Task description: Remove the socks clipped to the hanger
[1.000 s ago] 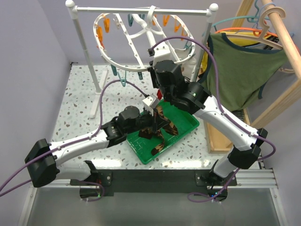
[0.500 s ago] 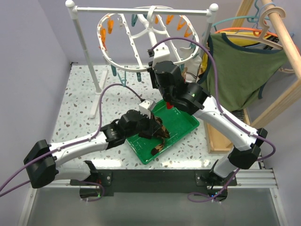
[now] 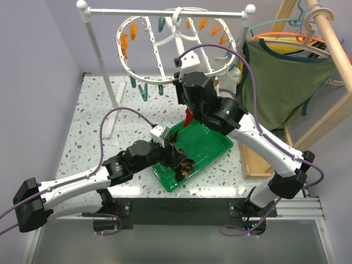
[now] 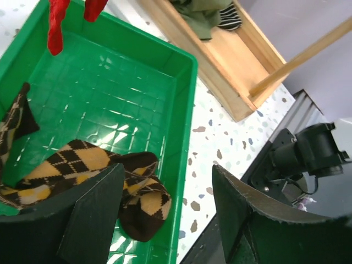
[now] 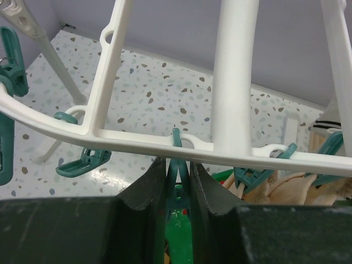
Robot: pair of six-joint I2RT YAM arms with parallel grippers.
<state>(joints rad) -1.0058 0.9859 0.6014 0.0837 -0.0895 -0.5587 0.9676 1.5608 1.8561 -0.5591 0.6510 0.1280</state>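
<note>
The white oval hanger (image 3: 144, 82) hangs from the rail, its rim (image 5: 137, 142) right in front of my right gripper (image 5: 179, 170). That gripper is shut on a teal clothespin (image 5: 180, 160) dangling from the rim. A red sock (image 3: 188, 117) hangs below it over the green tray (image 3: 217, 144); its lower end (image 4: 55, 25) shows in the left wrist view. Brown-and-tan checkered socks (image 3: 184, 166) lie in the tray's near corner (image 4: 82, 165). My left gripper (image 4: 168, 181) hovers open just above them, holding nothing.
A white rail stand (image 3: 99, 55) carries the hanger. An olive-green top (image 3: 286, 82) hangs at the right on coloured hangers. A wooden box (image 4: 231, 60) lies beside the tray. Orange and teal pins (image 3: 124, 44) dangle round the frame. Pale fabric (image 5: 291, 192) hangs by a teal pin.
My left gripper has opened, dropped the checkered sock into the tray and drawn back toward the near left. The hanger has swung; the red sock now shows below the right gripper.
</note>
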